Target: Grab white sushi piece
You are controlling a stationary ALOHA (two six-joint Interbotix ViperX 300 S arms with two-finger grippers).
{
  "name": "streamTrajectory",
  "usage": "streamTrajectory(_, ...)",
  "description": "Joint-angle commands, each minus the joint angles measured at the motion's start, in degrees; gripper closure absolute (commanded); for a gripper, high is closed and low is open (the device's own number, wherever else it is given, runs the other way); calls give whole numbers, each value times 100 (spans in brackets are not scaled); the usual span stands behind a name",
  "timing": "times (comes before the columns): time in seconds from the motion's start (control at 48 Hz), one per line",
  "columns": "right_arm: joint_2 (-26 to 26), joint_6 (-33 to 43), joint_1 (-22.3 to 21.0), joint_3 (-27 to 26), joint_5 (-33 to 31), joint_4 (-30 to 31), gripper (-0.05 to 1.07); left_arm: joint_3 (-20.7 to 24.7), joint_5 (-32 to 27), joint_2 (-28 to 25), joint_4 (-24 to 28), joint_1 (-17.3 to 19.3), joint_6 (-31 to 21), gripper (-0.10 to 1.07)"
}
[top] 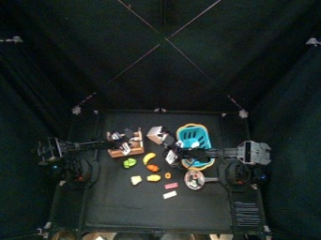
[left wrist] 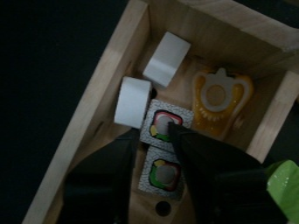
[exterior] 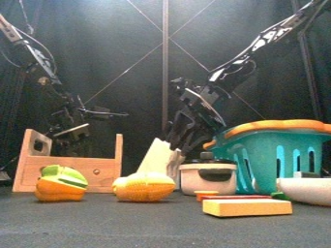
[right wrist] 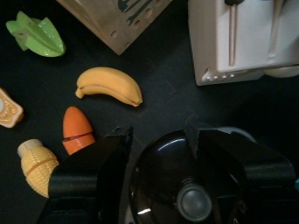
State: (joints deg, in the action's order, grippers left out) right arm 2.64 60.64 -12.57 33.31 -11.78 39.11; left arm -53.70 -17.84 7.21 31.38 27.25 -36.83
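Left gripper (left wrist: 167, 140) jaws part-spread inside the wooden box (left wrist: 100, 96), tips over a white sushi piece (left wrist: 165, 120) (green-red centre). Right gripper (right wrist: 160, 140) jaws spread above a cream pot with a black lid (right wrist: 193, 184). No legible writing.

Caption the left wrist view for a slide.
Left gripper reaches into wooden box over sushi pieces.

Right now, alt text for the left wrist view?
The left gripper reaches down into a wooden box, its jaws over a sushi piece with a green and red centre. Two white blocks and an orange toy lie beyond.
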Motion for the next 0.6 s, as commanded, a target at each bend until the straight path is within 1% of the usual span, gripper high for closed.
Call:
streamTrajectory(0.0,-62,18,-9,-44,44,-26,16,-88,-70,-9,-53,35,-9,41)
streamTrajectory(0.104,-53,18,-9,-44,53,-26,16,-97,-62,18,-158,18,0,47)
streamTrajectory(0.188,-53,18,-9,-44,53,-26,16,-97,-62,53,-211,18,26,47)
streamTrajectory(0.25,-53,18,-9,-44,53,-26,16,-97,-62,105,-220,18,26,45)
streamTrajectory(0.333,-53,18,-9,-44,44,-26,16,-97,-26,167,-220,18,35,38)
streamTrajectory(0.479,-44,18,-9,-35,44,-18,16,-105,-35,255,-229,9,26,20)
streamTrajectory(0.583,-44,18,-9,-35,53,-26,16,-97,0,281,-229,9,26,11)
